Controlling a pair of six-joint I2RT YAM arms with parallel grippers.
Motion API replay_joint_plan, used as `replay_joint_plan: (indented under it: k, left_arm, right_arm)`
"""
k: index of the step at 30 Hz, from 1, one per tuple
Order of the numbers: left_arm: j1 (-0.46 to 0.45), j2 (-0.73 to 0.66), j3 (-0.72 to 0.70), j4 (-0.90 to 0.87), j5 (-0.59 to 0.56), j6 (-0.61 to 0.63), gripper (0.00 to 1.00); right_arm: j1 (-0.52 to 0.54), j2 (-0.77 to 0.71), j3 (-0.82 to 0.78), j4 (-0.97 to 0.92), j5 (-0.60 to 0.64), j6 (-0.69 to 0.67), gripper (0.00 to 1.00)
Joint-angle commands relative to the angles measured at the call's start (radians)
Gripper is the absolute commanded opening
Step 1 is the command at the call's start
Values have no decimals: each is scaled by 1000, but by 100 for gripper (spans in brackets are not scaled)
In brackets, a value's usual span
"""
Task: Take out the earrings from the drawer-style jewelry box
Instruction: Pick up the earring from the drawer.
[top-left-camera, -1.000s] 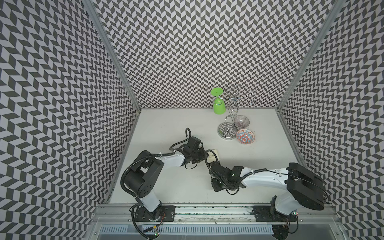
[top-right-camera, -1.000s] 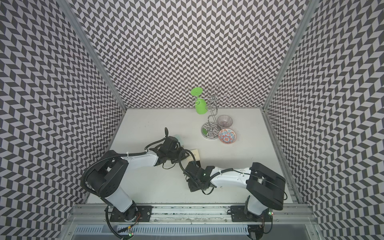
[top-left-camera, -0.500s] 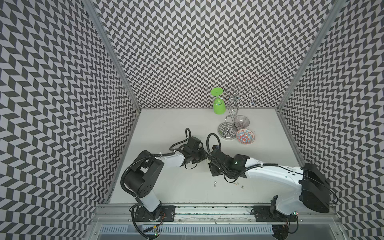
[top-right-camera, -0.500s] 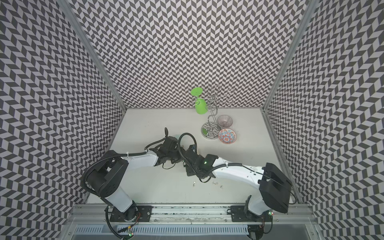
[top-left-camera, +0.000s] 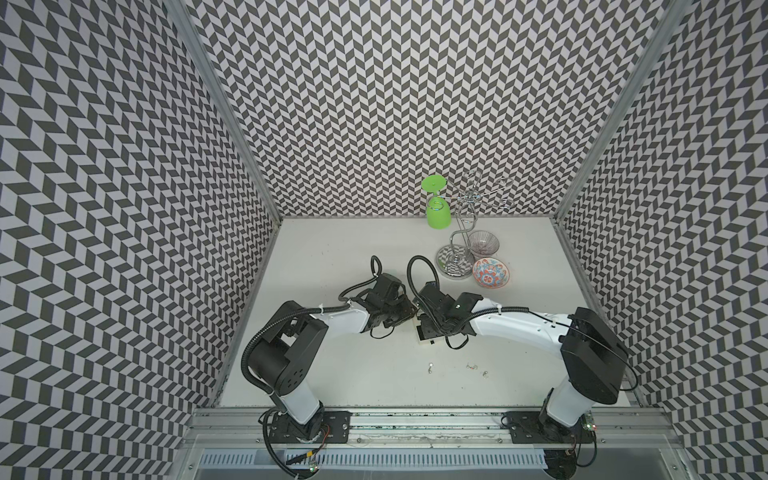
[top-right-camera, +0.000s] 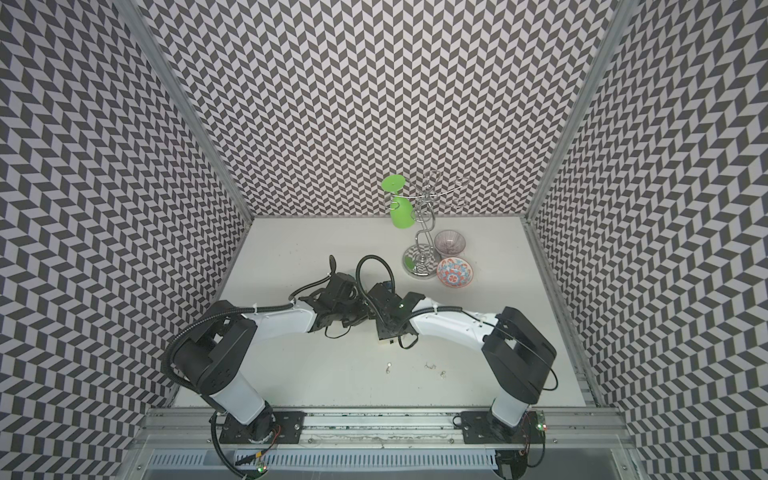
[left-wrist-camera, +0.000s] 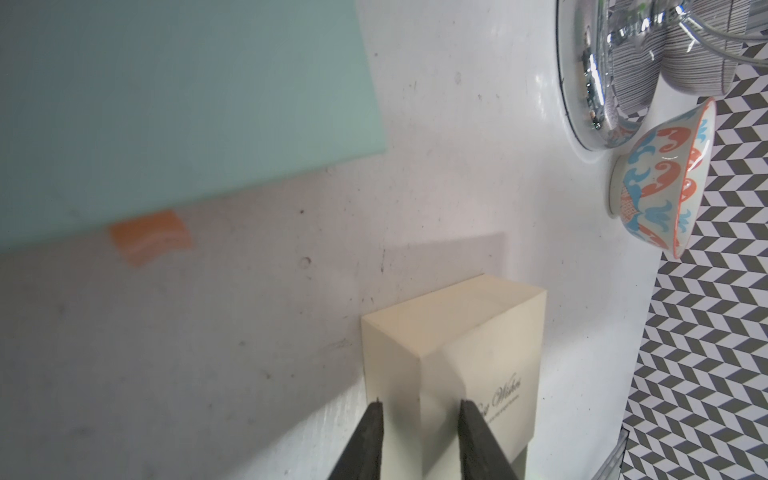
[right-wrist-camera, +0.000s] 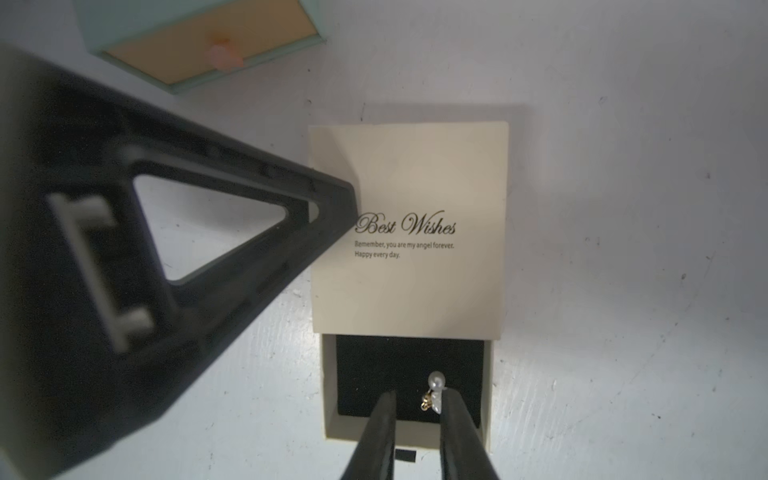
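Black-and-white chevron walls (top-left-camera: 374, 104) enclose the back and both sides of a plain white desk (top-left-camera: 332, 249), meeting at bare metal posts (top-left-camera: 252, 166). An aluminium rail (top-left-camera: 415, 419) runs along the desk's near edge, and the light is even with soft shadows.

cream box (right-wrist-camera: 415, 166), black drawer lining (right-wrist-camera: 374, 374), mint box (left-wrist-camera: 166, 104), orange-and-blue bowl (top-left-camera: 490, 272), chevron walls (top-left-camera: 374, 104).

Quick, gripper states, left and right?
Left gripper: astride an edge of the cream box; grip cannot be told.
Right gripper: part open above the pearl earring, not gripping.
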Motion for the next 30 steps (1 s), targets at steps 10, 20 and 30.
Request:
replay_joint_plan:
  k: [10,20,30]
  left_arm:
    - [3,18,-10,-22,-13,11,32]
    - [3,22,-6,-22,-12,8,32]
    - [3,27,-3,-20,-11,5,33]
  right_arm:
    - [-18,76,-11,47,16,-48,22]
    - [-18,104,-8,51,-22,-40,21]
    - [-18,90,-44,59,-29,-19,19]
